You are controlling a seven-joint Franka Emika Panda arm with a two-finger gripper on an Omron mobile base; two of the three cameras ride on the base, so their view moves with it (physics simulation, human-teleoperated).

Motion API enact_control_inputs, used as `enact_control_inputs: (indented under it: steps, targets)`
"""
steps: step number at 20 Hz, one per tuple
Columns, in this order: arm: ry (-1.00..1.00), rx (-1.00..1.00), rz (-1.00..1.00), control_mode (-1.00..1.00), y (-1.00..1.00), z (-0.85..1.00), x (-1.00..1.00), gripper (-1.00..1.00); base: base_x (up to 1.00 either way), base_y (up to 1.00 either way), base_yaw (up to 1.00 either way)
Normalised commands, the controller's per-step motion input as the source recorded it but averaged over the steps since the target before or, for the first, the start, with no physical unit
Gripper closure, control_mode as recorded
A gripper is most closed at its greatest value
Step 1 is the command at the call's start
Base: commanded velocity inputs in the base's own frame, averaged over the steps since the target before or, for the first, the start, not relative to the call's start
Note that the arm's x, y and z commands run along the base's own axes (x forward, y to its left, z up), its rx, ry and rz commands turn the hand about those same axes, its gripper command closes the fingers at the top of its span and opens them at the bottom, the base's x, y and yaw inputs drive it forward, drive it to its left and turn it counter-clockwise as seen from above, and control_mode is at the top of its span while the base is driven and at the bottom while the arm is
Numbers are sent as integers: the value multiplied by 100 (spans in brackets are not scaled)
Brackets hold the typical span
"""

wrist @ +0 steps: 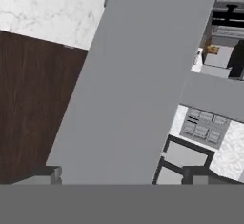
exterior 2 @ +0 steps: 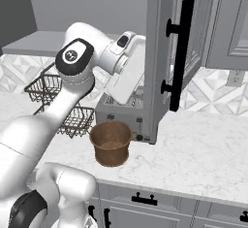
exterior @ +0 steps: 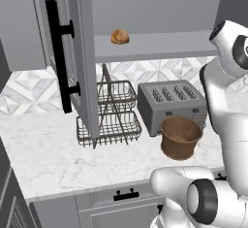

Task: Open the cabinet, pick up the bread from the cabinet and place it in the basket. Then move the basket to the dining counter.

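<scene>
A: What does the left base view show?

B: The cabinet (exterior: pixel 77 52) door stands open, its black handle (exterior: pixel 59 57) facing out. The bread (exterior: pixel 119 37) sits on the cabinet shelf (exterior: pixel 160 45), above a wire rack (exterior: pixel 114 115) and a toaster (exterior: pixel 172 103). The basket (exterior: pixel 180 136) stands on the bench (exterior: pixel 53 159) just in front of the toaster.

A: And the right base view?

B: The arm (exterior 2: pixel 104 57) reaches up behind the open door edge. The basket (exterior 2: pixel 111 142) sits near the bench's front edge, with bare bench to its right.

A: The hand view?

B: The claw (wrist: pixel 121 173) is spread wide, holding nothing; its tips (wrist: pixel 47 173) straddle a broad grey panel (wrist: pixel 138 85). The bread (wrist: pixel 211 49) is out of view. Dark wood floor (wrist: pixel 33 104) lies left.
</scene>
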Motion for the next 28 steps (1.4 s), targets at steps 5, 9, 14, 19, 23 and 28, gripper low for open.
enact_control_inputs:
  steps: [5, 9, 14, 19, 23, 28]
  targets:
    - [0, 23, -2, -100, -97, -8, 0, -100, 0, 0, 0]
    - [1, 6, 0, -100, -24, -1, 0, -100, 0, 0, 0]
    - [1, 0, -1, -100, 68, -5, -1, -100, 0, 0, 0]
    - [-1, 4, 5, -100, 100, -37, 1, -100, 0, 0, 0]
    - [-6, 32, 11, -100, 100, -67, 5, -100, 0, 0, 0]
    - [-4, 33, 9, -100, 91, -56, 12, -100, 0, 0, 0]
